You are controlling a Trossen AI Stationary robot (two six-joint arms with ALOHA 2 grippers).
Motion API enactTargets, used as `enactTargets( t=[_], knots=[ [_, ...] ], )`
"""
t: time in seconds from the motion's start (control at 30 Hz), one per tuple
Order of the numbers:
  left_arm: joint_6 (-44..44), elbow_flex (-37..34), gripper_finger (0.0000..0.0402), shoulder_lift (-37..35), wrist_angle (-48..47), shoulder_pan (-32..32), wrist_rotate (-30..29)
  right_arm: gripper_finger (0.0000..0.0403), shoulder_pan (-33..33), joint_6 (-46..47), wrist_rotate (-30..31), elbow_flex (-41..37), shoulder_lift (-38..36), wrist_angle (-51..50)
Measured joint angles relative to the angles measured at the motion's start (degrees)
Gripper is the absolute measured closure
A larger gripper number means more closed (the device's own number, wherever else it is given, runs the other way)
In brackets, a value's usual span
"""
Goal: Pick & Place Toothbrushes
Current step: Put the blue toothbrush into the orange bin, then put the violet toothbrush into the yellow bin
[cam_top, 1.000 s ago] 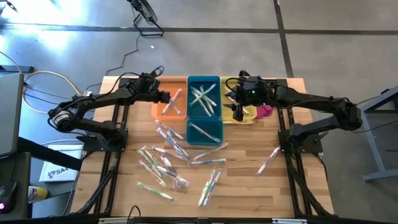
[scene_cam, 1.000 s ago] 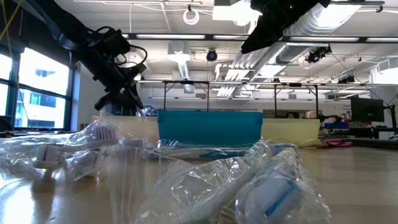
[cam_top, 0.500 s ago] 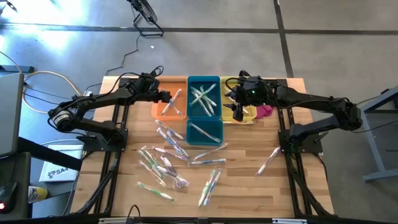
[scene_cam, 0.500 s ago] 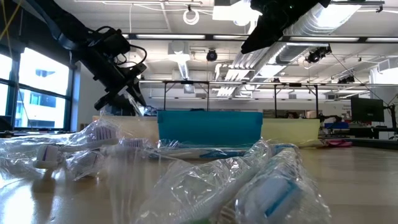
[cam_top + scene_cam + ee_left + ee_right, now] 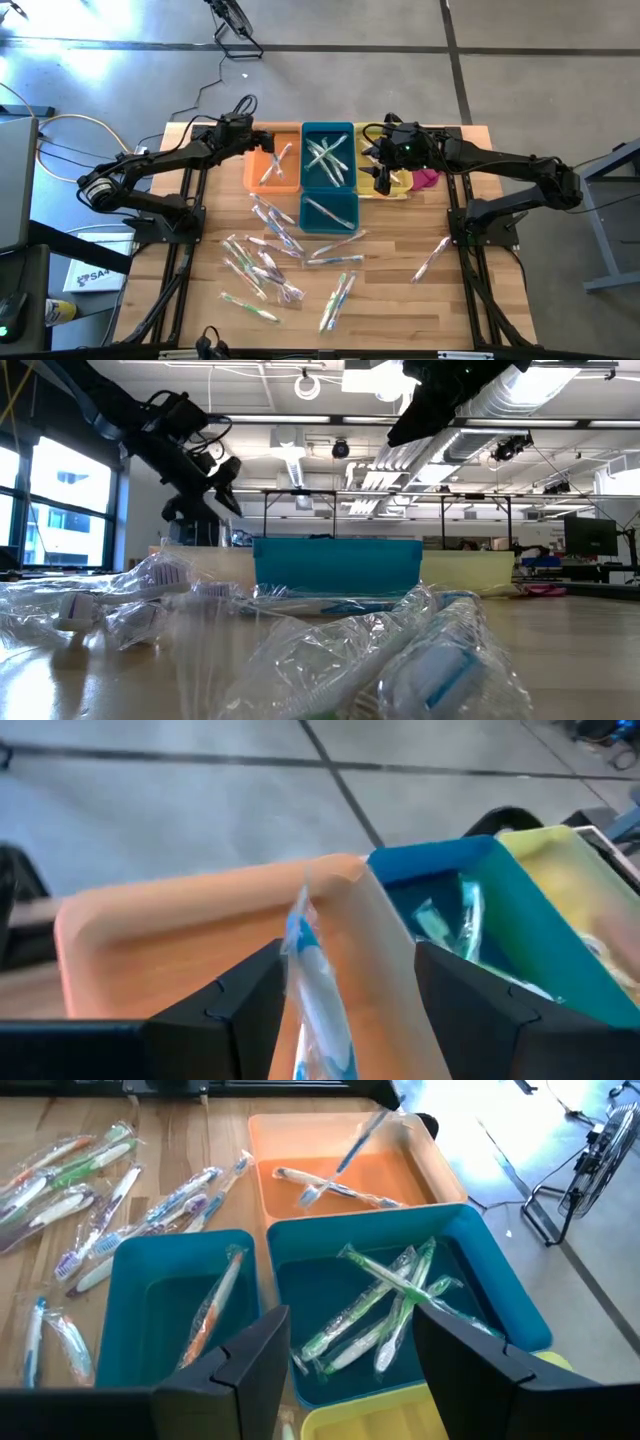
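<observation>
Left gripper: poised over the orange bin; its two fingers stand well apart with nothing clamped between them.
Blue toothbrush: wrapped, seen in the left wrist view in the gap between those spread fingers, its upper end up at them, slanting down into the orange bin; whether a finger touches it cannot be told.
Orange bin contents: the right wrist view shows the slanting blue brush and another wrapped brush lying flat on the bin floor.
Right gripper: hangs above the yellow bin, beside the teal bin; fingers apart, holding nothing.
Large teal compartment: several green and white wrapped toothbrushes crossed in a heap.
Small teal compartment: one wrapped brush with an orange handle, lying diagonally.
Loose toothbrushes: scattered on the wooden table in front of the bins, well apart from both grippers; one lone brush lies off to the right.
Pink cloth: just beside the yellow bin.
</observation>
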Motion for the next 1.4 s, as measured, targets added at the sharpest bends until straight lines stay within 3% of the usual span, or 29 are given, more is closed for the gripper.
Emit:
enactTargets(
  t=[0.3, 0.67, 0.93, 1.4],
  knots=[
    [13.8, 0.0, 0.0185, 0.0, -2.7, 0.0, 0.1, 0.0198, 0.0, 0.2, 0.0, 0.0, 0.0, 0.0],
    [5.6, 0.0, 0.0185, 0.0, -3.6, 0.0, 0.2, 0.0198, 0.0, 0.2, 0.0, 0.0, 0.0, 0.0],
    [5.3, 0.0, 0.0190, 0.0, -2.4, 0.0, 2.5, 0.0198, 0.0, 0.2, 0.0, 0.0, 0.0, 0.0],
    [8.4, 0.0, 0.0329, 0.0, 1.2, 0.0, 2.8, 0.0198, 0.0, 1.9, 0.3, 0.0, 0.0, 0.8]
  ],
)
